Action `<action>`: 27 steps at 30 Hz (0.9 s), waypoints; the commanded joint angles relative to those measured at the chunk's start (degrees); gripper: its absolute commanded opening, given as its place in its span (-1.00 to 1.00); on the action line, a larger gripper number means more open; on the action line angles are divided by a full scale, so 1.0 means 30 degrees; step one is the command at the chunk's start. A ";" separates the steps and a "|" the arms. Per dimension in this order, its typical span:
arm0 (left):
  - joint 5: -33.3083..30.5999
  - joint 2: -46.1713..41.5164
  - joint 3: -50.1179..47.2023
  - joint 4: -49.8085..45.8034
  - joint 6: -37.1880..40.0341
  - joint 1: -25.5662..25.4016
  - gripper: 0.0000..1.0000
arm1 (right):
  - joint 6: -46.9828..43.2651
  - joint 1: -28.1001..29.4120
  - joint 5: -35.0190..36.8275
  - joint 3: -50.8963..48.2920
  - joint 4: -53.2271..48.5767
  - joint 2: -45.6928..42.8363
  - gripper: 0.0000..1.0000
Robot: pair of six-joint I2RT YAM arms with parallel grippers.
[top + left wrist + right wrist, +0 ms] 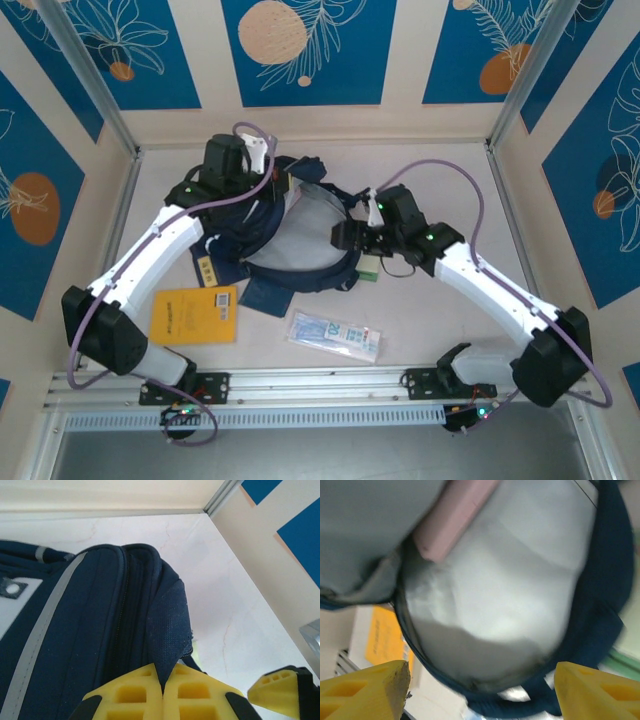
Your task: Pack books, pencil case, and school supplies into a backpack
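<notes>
The navy backpack [290, 235] lies mid-table with its mouth gaping and its grey lining [495, 595] showing. My left gripper [163, 690] is shut on a flap of the backpack's navy fabric [167, 625] at its far rim. My right gripper [480, 690] is open at the mouth's right rim [350, 238], with nothing between its fingers. A pink oblong thing [455, 520], seemingly the pencil case, lies inside. An orange-yellow book [195, 315], a navy book [265, 296], a clear packet with blue print [335, 336] and a pale green pad [368, 268] lie on the table.
The books and the packet lie between the backpack and the rail [320, 380] at the table's near edge. Walls [560, 150] close in the table at the back and on both sides. Purple cables [450, 165] loop over both arms.
</notes>
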 commanded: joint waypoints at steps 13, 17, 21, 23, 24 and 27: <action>0.0558 -0.0270 -0.2085 0.2899 -0.1195 0.0001 -1.00 | 0.5170 -0.1027 -0.4178 -0.6370 -0.6843 -0.3475 0.18; 0.0552 -0.0454 -0.2059 0.2816 -0.1097 0.0017 -1.00 | 0.5498 -0.1087 -0.5635 -0.7965 -0.6168 -0.3470 0.19; 0.0517 -0.0486 -0.2035 0.2715 -0.1040 0.0002 -1.00 | 0.6215 -0.1144 -0.7012 -0.9455 -0.4470 -0.3467 0.19; 0.0509 -0.0514 -0.2031 0.2672 -0.1016 0.0005 -1.00 | 0.6360 -0.1146 -0.7113 -0.9840 -0.4001 -0.3423 0.17; 0.0476 -0.0529 -0.2009 0.2660 -0.0981 0.0002 -1.00 | 0.6276 -0.1131 -0.7002 -0.9947 -0.3951 -0.3350 0.16; 0.0409 -0.0580 -0.2024 0.2635 -0.0926 0.0002 -1.00 | 0.5968 -0.1163 -0.6688 -1.0198 -0.3703 -0.2870 0.13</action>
